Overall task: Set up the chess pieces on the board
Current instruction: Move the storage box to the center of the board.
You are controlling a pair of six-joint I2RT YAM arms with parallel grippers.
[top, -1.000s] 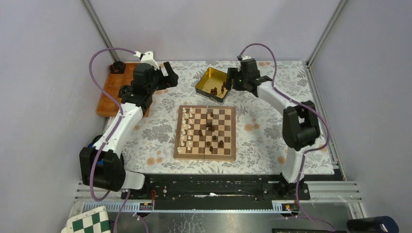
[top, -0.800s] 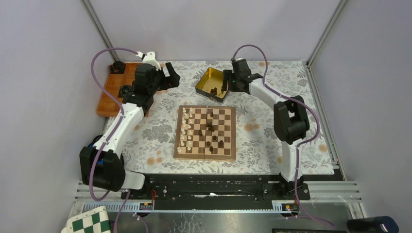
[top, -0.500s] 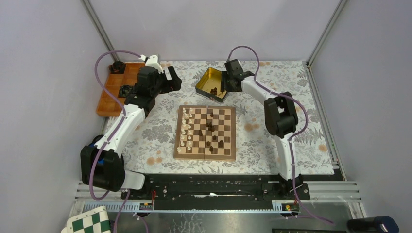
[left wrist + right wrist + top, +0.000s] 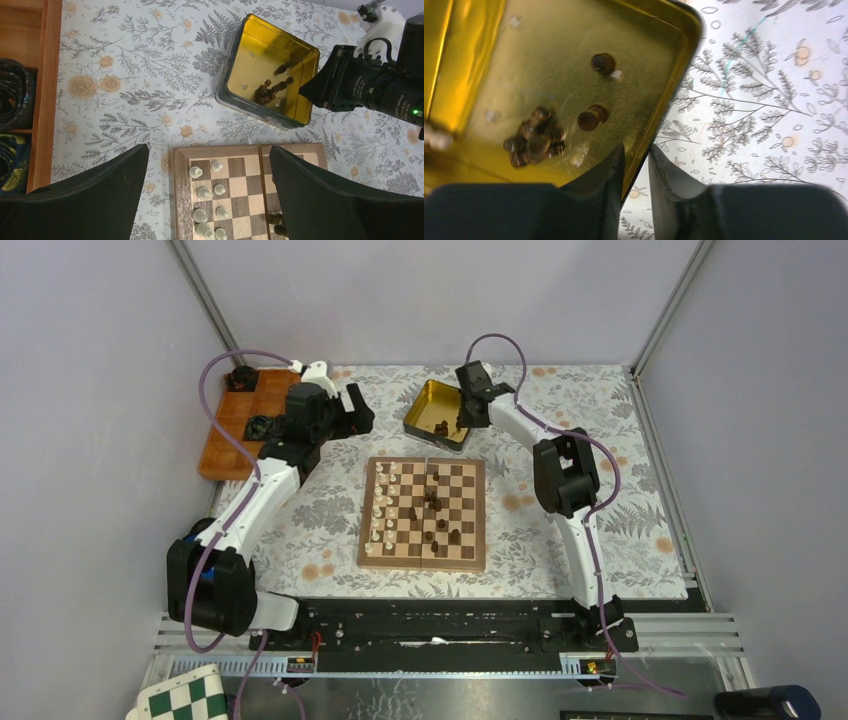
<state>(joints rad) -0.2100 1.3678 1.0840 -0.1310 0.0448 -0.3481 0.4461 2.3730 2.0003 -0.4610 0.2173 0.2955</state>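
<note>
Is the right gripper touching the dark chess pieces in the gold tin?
Apart. The right wrist view shows the right gripper straddling the gold tin at its wall, with bare tin floor between its fingers and the nearest dark chess pieces.

A floral cloth (image 4: 320,520), pale with grey ferns and orange blossoms, covers the worktop. Toward the far middle an open rectangular tin (image 4: 432,400) sits on it at an angle, gold inside (image 4: 549,60) and grey on its outer wall (image 4: 240,106). At the far left corner lies an orange wooden tray (image 4: 225,435) with compartments, black ring-shaped items (image 4: 12,95) resting in them. A green-and-white checkered board (image 4: 185,700) shows at the near left edge, off the cloth, and a dark blue object (image 4: 768,703) at the near right. Plain lavender-grey walls enclose the scene.
</note>
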